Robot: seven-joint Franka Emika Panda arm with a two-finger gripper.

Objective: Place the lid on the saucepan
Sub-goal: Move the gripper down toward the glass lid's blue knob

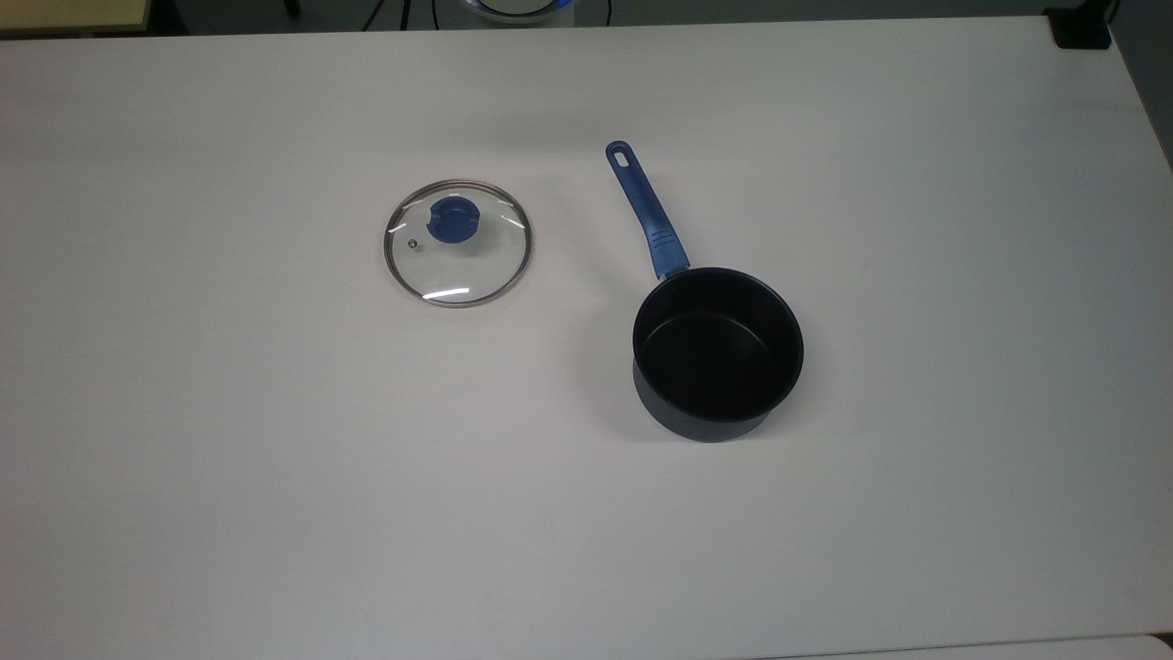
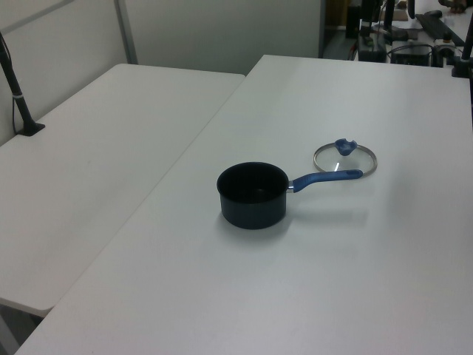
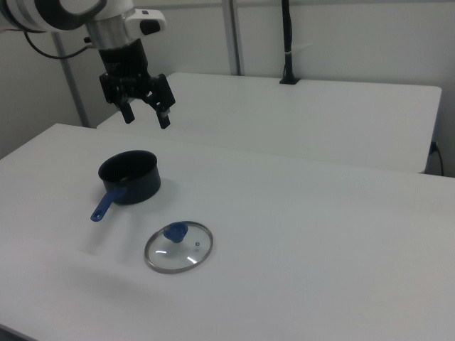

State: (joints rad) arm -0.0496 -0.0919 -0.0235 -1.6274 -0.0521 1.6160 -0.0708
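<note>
Glass and a thin metal rim made up the lid [image 1: 457, 243], which lay flat on the white surface [image 1: 229, 458], well apart from the saucepan [image 1: 718, 353] at the top view's right. The hand [image 3: 146, 116] hung high above the surface with its fingers spread wide and empty. A grip on the small blue knob [image 1: 454, 221] looked likely to slip or tilt the lid, and a tilted lid could catch the saucepan's rim. The right view gave the arm's position, while the top view gave the plain gap between the two things.
</note>
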